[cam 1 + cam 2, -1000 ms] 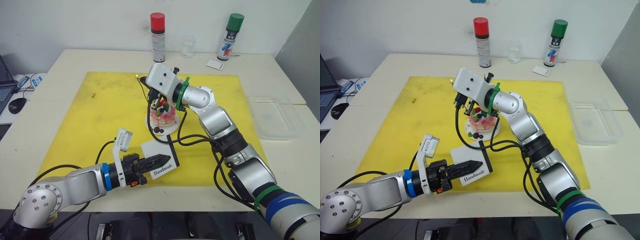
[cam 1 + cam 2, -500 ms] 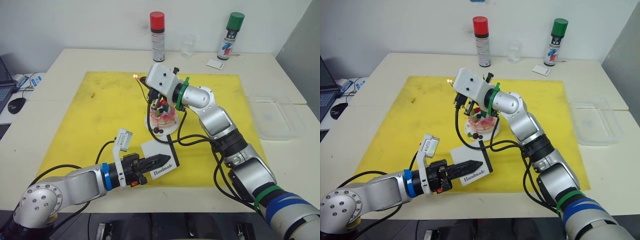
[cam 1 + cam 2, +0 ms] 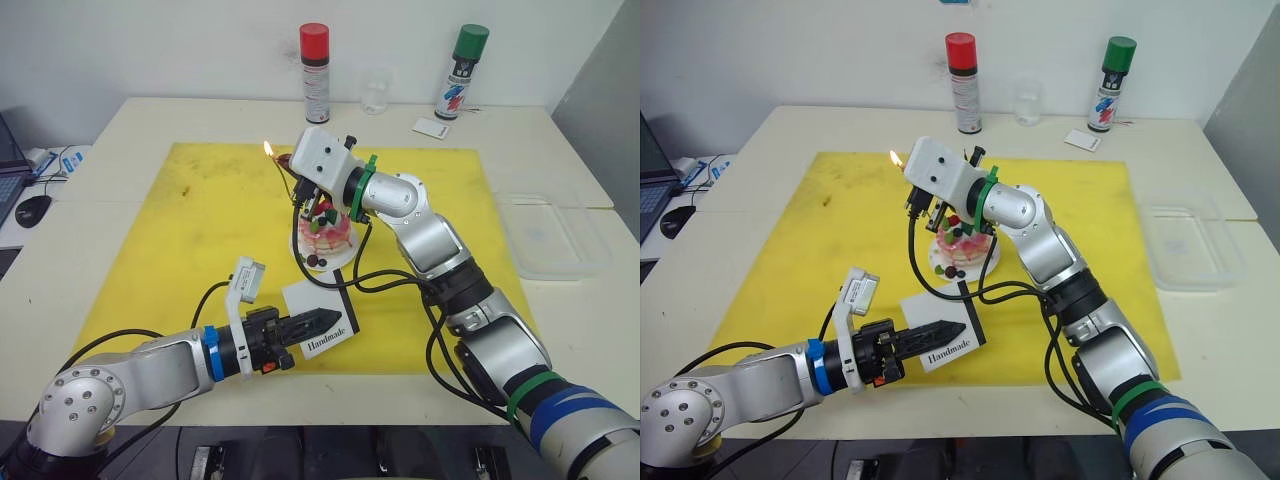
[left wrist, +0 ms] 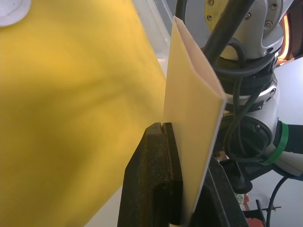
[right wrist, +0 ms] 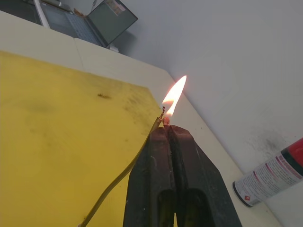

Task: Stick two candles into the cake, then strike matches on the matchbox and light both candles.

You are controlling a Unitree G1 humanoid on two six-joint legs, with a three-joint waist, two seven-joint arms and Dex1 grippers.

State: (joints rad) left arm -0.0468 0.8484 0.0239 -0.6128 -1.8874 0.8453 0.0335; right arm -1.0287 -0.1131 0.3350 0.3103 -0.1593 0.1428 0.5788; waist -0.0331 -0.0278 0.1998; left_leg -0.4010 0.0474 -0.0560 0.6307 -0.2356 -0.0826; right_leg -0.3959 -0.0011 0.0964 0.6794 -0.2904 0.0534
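The pink-and-white cake [image 3: 326, 228] sits on its small white plate [image 3: 343, 260] in the middle of the yellow mat [image 3: 200, 230]. Just above and to the left of the cake, my right gripper [image 5: 166, 128] is shut on a match, of which only the burning head [image 5: 165, 120] shows. Its flame [image 3: 267, 148] burns at the gripper's tip. One thin green candle [image 5: 125, 172] rises to that flame, with its tip touching it. Near the mat's front edge, my left gripper [image 3: 335, 318] is shut on the white "Handmade" matchbox [image 3: 322, 322].
At the back of the table stand a red-capped spray can [image 3: 315, 60], a clear glass [image 3: 375, 92], a green-capped spray can [image 3: 462, 62] and a small white card [image 3: 431, 128]. A clear plastic container [image 3: 552, 235] lies at the right. A mouse [image 3: 35, 208] is at the far left.
The small spark at my right gripper's tip has grown into a full flame. Both arms have hardly moved, and the matchbox stays in my left gripper.
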